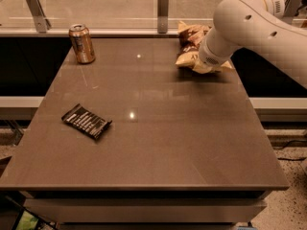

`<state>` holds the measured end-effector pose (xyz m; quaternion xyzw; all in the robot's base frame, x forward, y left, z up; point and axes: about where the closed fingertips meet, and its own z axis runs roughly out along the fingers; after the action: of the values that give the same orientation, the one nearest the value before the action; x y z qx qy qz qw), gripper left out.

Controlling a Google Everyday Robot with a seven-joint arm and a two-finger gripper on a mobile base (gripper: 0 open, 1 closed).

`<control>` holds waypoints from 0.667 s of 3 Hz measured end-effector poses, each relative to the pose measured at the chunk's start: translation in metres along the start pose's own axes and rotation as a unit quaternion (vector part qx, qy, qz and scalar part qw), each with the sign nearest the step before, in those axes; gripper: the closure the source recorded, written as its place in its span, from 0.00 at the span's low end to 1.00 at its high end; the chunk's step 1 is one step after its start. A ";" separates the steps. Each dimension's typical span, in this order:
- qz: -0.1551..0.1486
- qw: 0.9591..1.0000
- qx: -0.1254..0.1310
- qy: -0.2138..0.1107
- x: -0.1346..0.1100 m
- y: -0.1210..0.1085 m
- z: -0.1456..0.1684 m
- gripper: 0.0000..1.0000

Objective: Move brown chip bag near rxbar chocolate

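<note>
Camera view: brown table with a glass rail along the back edge. Chip bag lies at the back right of the table, crinkled, brown and cream-yellow. White arm comes in from the right, and its wrist end covers the bag's right part. Gripper is down at the bag, hidden by the wrist; can't tell whether it is apart or clamped. Black bar lies flat front left, well apart from the bag. Copper can stands upright back left.
</note>
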<state>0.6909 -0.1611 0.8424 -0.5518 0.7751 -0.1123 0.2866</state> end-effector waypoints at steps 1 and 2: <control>0.000 1.000 0.000 0.000 0.000 0.000 -0.001 1.00; -0.009 1.000 0.004 0.000 -0.011 -0.003 -0.015 1.00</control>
<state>0.6873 -0.1543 0.8593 -0.5574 0.7697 -0.1181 0.2880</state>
